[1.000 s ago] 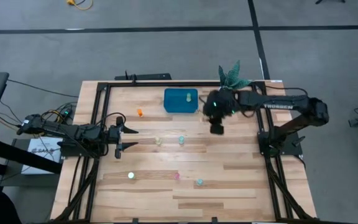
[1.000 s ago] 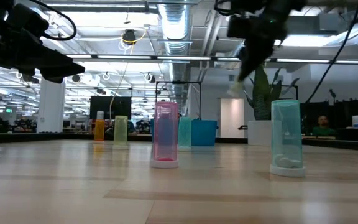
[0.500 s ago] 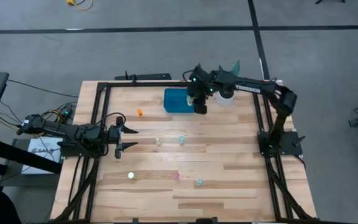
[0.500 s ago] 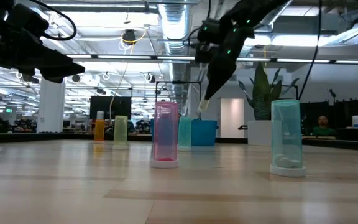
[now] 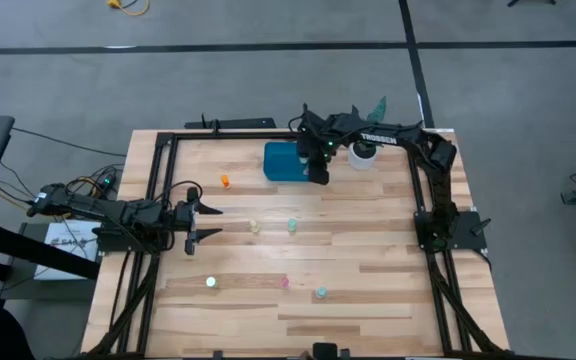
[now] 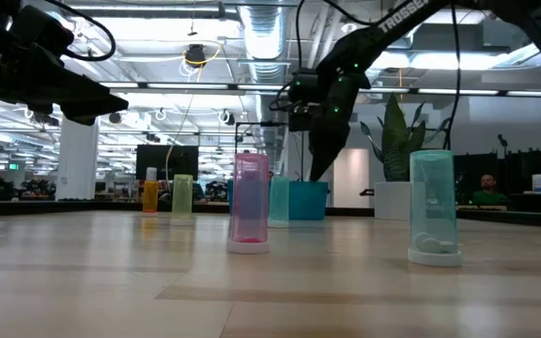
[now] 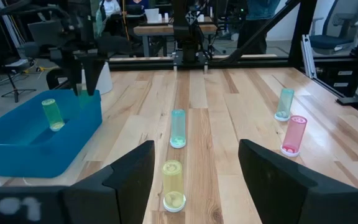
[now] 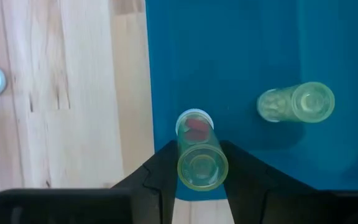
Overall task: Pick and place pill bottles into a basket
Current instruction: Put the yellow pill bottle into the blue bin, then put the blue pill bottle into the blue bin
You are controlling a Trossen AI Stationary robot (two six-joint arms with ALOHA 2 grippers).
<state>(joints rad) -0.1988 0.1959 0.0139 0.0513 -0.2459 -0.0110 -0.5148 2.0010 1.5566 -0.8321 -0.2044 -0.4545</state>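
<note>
The teal-blue basket stands at the table's far middle, with one pale green bottle upright inside. My right gripper hangs over the basket's right end, shut on a yellow-green bottle. Other bottles stand on their caps on the table: orange, pale yellow, teal, whitish-green, pink and teal. My left gripper waits open and empty at the table's left. My right gripper pinches the yellow-green bottle's side wall near its upper end between its two fingers. The fingers come from above, pointing down. The bottle stands upright in the hold, its white cap end down over the basket's floor beside the wall.
A potted plant in a white pot stands just right of the basket, under my right arm. A black frame runs round the table's edges. Bare wood lies between the basket and the loose bottles.
My right gripper has carried the yellow-green bottle from beside the plant toward the table's far left, over the basket's right end, and has gone down toward the basket. It has stayed shut on the bottle, which has stayed upright.
</note>
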